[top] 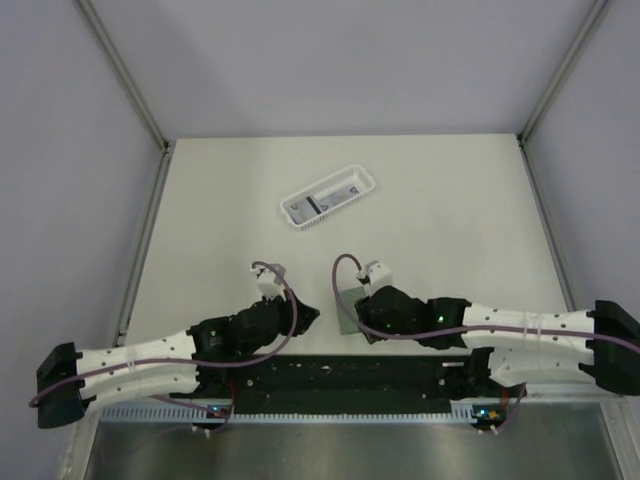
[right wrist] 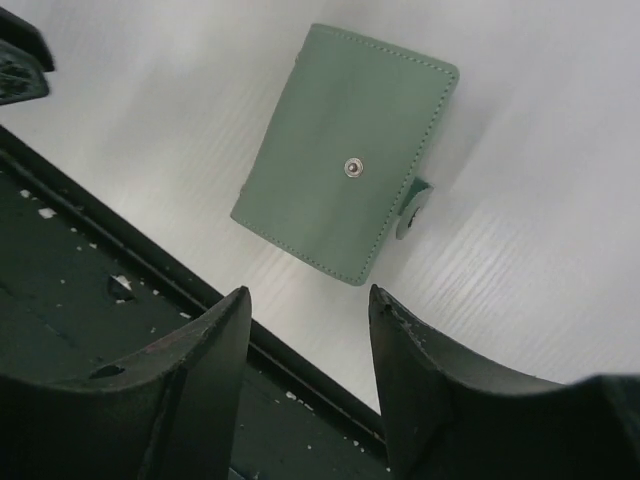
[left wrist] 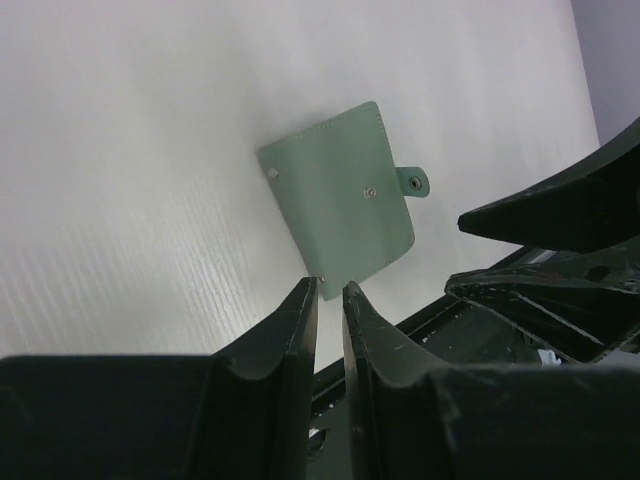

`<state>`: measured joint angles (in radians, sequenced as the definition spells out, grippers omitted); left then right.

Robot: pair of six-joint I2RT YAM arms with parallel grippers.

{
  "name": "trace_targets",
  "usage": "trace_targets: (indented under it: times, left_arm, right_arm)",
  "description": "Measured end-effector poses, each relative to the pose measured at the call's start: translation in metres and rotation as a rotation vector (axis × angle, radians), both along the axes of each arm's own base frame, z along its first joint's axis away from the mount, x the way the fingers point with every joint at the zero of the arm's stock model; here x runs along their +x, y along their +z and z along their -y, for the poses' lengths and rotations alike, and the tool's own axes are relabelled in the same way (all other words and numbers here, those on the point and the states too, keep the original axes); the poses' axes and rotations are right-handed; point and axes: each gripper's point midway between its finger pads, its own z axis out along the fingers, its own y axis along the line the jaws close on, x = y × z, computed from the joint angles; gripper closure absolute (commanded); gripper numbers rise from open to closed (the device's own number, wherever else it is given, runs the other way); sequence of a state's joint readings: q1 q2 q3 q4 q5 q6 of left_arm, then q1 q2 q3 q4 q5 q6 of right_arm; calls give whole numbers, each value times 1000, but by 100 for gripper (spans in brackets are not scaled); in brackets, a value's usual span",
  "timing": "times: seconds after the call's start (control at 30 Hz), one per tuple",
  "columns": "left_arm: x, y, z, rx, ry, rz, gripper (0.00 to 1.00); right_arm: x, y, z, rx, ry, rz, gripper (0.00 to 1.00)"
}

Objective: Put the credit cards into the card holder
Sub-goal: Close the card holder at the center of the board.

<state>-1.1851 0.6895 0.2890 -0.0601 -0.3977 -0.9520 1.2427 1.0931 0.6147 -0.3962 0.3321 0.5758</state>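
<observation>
- Two grippers sit low over the near part of the white tabletop (top: 450, 200), tips turned toward each other. The holder lies between them, closer to the R one.
- Flat sage-green rectangular card holder (right wrist: 345, 195): lies flat on the tabletop, closed, skewed to the table edge.
- Holder detail: small round metal snap stud (right wrist: 352, 168) at centre of the upper face. Short green tab (right wrist: 413, 210) sticks out from one long side.
- R gripper (right wrist: 308, 295): jaws spread wide, nothing between them. The holder lies just beyond the tips, apart from both fingers in the R wrist view.
- L gripper (left wrist: 330, 298): jaws drawn close, only a slim gap, nothing in it. Tips point at a corner of the holder, a little short of it and above it. Not touching it.
- In the top view the R gripper's body covers part of the holder, so only a strip of green shows.
- Thin light-grey credit cards (top: 320, 204) w/ black stripe: lying in a white slotted plastic basket (top: 357, 178).
- Basket sits mid-table at an angle, well apart from the holder & both grippers. Card count not readable.
- Black rail (top: 330, 372) runs along the near table edge, near the holder. Its dark, white-flecked surface fills the lower left of the R wrist view.
</observation>
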Motion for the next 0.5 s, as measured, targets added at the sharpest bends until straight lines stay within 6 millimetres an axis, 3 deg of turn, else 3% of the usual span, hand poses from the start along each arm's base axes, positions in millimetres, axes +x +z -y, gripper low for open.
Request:
trace_targets:
  times: [0.13,0.23,0.4,0.5]
  left_arm:
    - [-1,-3,-1,4,2,-5,78]
    - [0,-4,-1,2,1,-5,77]
    - [1,-5,7,10,-19,10,78]
    - [3,-10,17,56,-55,22,92]
  right_arm:
    - [-7,17,-10,129,46,8,44]
    - [-7,32,-6,230,33,40,46]
    - [16,55,21,324,-166,92,62]
    - [36,49,48,318,-345,79,68]
